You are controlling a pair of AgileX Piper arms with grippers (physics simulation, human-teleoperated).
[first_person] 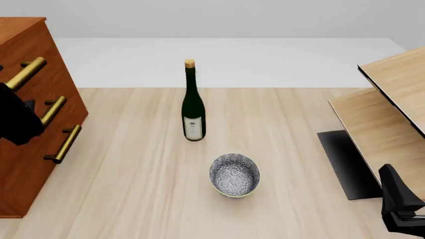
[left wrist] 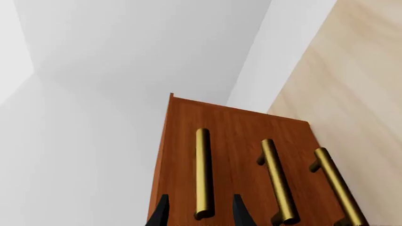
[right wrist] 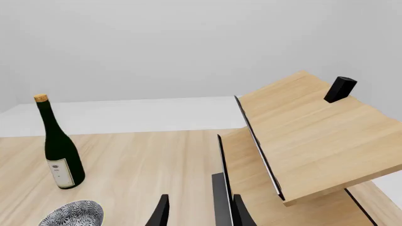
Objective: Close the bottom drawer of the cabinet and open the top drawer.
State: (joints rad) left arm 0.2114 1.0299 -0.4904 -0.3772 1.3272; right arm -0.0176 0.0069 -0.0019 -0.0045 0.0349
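Observation:
The reddish-brown cabinet (first_person: 27, 164) stands at the table's left edge; it also fills the left wrist view (left wrist: 238, 136). All three fronts look flush. The top drawer's brass handle (left wrist: 203, 174) lies between my left gripper's (left wrist: 201, 209) open fingers, which sit either side of the bar's end without touching it. The bottom drawer's handle (left wrist: 336, 186) is the one nearest the tabletop, and shows lowest in the front view (first_person: 65, 144). There the left arm (first_person: 19, 119) covers part of the cabinet face. My right gripper (right wrist: 201, 212) is open and holds nothing, low at the front right (first_person: 398, 199).
A dark green wine bottle (first_person: 193, 107) stands mid-table, with a blue-patterned bowl (first_person: 234, 174) in front of it. Pale plywood boards (first_person: 391, 114) slant up at the right over a black mat (first_person: 345, 159). A small black block (right wrist: 340, 88) sits on the upper board.

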